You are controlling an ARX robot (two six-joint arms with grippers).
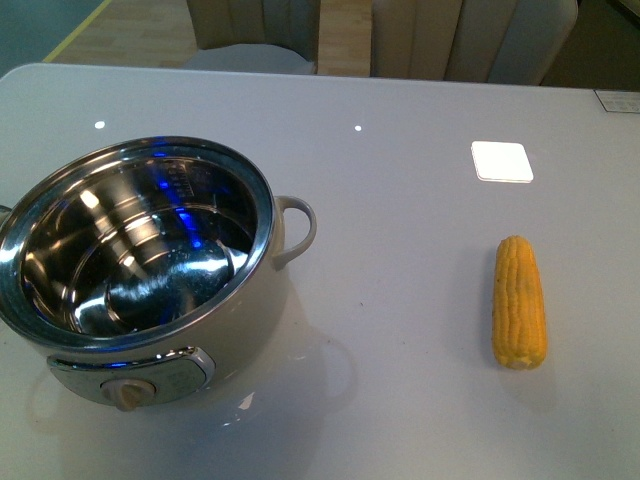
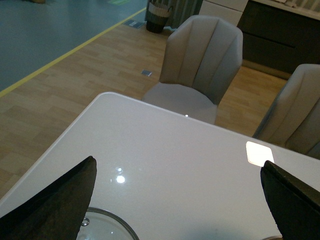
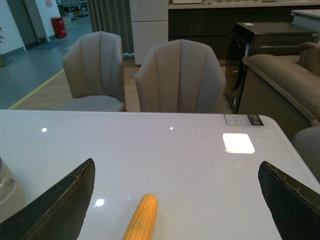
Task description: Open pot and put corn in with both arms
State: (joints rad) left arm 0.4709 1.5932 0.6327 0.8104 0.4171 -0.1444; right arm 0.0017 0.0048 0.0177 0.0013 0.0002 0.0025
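Yellow corn [image 1: 520, 302] lower right: probably rigid, light, rolls; pinch mid-cob. Left gripper [image 2: 178, 162], right gripper [image 3: 176, 164] both spread wide, empty.

pot [image 1: 258, 318] upright, lid off, shiny steel bowl empty, dial knob [image 1: 130, 392] facing the robot. corn [image 1: 519, 302] lies flat, well right of pot, lengthwise away from robot, untouched. left gripper [image 2: 178, 162] and right gripper [image 3: 176, 164] spread wide, empty
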